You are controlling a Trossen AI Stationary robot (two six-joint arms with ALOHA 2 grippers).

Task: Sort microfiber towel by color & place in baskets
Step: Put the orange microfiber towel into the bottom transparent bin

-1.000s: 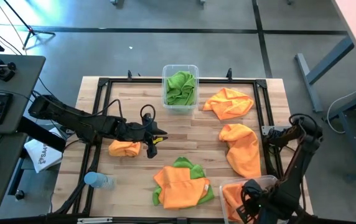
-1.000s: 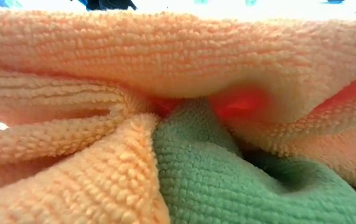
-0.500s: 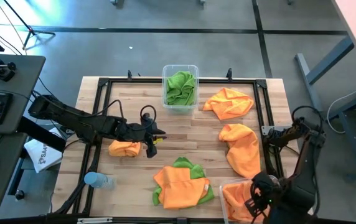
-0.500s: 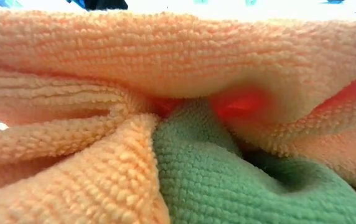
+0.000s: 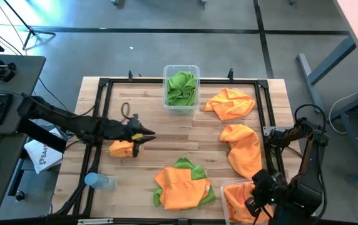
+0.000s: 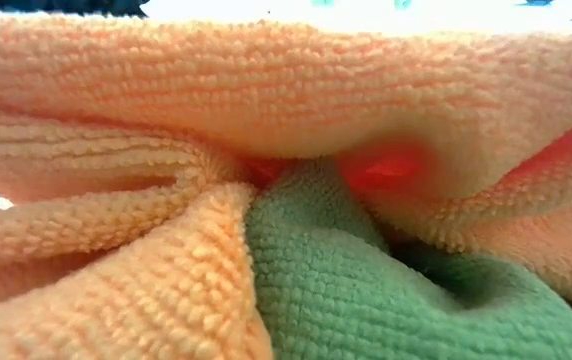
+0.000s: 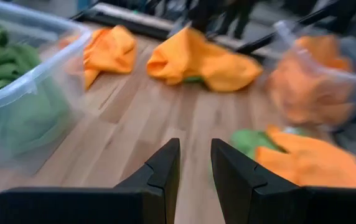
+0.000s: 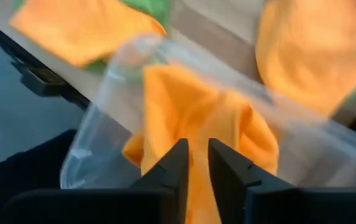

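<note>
Left gripper (image 5: pixel 143 139) sits mid-left over the table (image 5: pixel 185 128), fingers (image 7: pixel 165 165) slightly apart with only bare wood between them, gripping nothing. A small orange towel (image 5: pixel 121 149) lies just beside it, on the left, near side of the tips. Green towels fill the far tub (image 5: pixel 181 88), well beyond the fingers.

Right gripper (image 8: pixel 195 163) hangs over the near-right tub (image 5: pixel 234 187), fingers nearly closed with a thin gap, empty. The orange towel in that tub (image 8: pixel 196 118) lies directly ahead of the tips; contact can't be told.

On the table: two orange towels on the right (image 5: pixel 230 103) (image 5: pixel 244 147), and a mixed orange-and-green pile (image 5: pixel 182 185) at near centre.
</note>
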